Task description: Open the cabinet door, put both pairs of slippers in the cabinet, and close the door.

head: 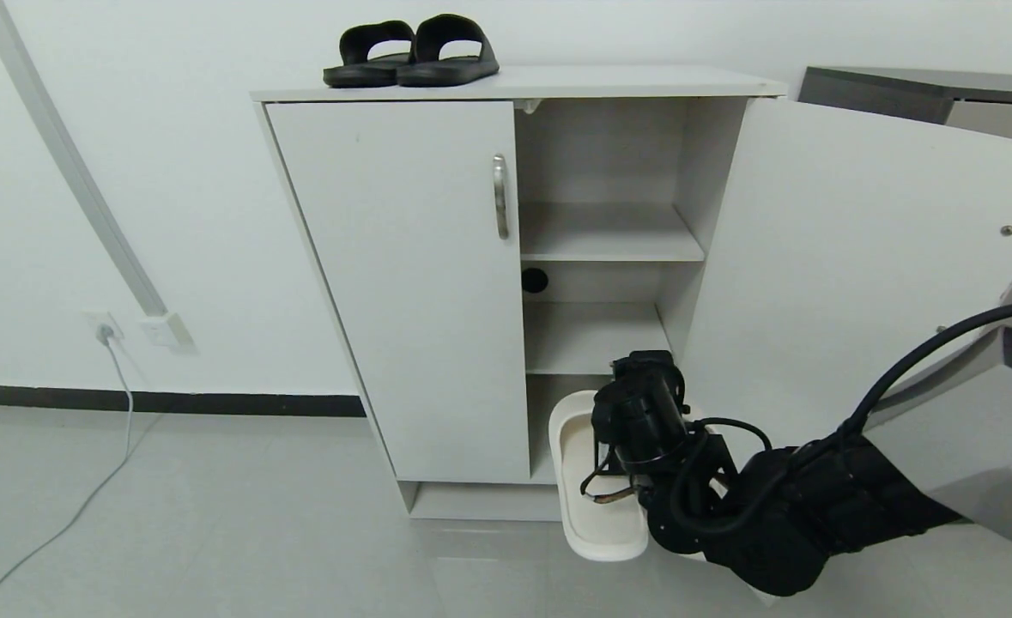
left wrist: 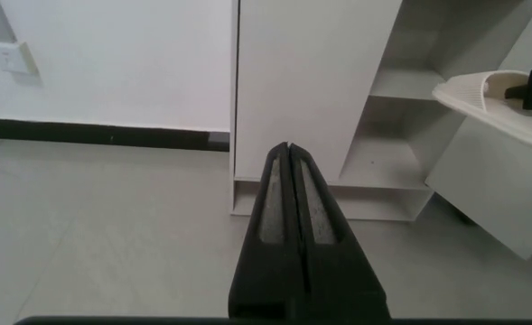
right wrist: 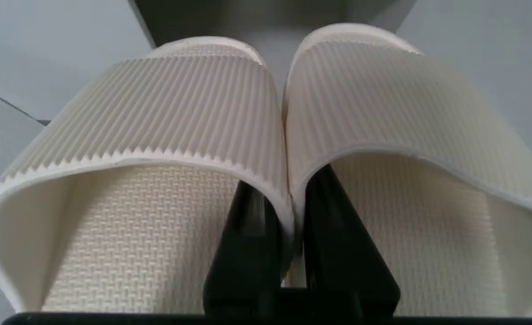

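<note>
A pair of cream-white slippers [head: 596, 485] hangs at the foot of the cabinet's open right half, toes pointing in toward the bottom compartment. My right gripper [right wrist: 288, 206] is shut on the two inner strap edges, pinching both slippers [right wrist: 157, 153] together. In the left wrist view the white slippers [left wrist: 500, 99] show off to the side. A pair of black slippers [head: 411, 56] lies on the cabinet top [head: 626, 81]. The right door [head: 840, 257] is swung wide open; the left door [head: 402, 283] is closed. My left gripper [left wrist: 288, 181] is shut and empty, low over the floor before the cabinet.
Two bare shelves [head: 609, 233] [head: 596, 339] sit inside the open half. A wall socket with a trailing cable [head: 104, 333] is at the left, with free floor below it. A grey unit [head: 926, 90] stands behind the open door.
</note>
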Tool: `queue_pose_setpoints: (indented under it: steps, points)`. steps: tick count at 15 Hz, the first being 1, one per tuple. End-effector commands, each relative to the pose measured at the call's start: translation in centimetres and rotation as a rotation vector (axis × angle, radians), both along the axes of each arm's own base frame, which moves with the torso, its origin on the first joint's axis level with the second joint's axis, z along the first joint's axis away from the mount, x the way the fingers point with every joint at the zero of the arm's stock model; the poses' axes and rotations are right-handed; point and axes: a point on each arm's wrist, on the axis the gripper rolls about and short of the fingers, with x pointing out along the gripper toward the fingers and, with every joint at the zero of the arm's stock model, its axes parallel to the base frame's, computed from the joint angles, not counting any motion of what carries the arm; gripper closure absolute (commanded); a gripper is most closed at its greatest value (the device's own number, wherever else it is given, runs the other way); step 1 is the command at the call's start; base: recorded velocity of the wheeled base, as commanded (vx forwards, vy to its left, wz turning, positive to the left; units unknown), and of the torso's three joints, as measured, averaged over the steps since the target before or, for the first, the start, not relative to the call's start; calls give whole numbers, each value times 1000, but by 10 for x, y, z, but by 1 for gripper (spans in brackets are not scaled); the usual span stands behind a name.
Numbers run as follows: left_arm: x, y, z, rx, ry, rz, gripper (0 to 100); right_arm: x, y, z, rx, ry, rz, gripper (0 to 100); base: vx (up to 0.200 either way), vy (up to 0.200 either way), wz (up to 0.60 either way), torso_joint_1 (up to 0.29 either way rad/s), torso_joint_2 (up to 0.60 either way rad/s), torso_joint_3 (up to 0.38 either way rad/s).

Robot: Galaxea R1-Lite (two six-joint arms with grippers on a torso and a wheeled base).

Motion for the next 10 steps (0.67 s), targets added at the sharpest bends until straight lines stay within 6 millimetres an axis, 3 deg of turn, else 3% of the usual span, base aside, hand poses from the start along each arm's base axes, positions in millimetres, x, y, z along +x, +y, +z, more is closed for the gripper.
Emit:
queue_pose_setpoints:
  steps: [1, 4, 7, 10]
  points:
    - [0, 0, 0, 0, 2, 0, 100, 2, 0, -4, -6, 5, -2, 100, 0, 0, 0, -2, 2, -105]
    - [0, 0, 0, 0, 4, 0, 100, 12, 3, -15, -19, -22, 2, 100, 0, 0, 0, -1, 4, -172]
    - [0, 0, 0, 0, 2, 0, 100, 36, 7, -33, -31, -161, 15, 100, 0, 0, 0, -1, 1, -196]
    - [0, 0, 0, 0, 1, 0, 100, 47, 6, -25, 10, -294, 4, 100, 0, 0, 0, 5, 5, -198]
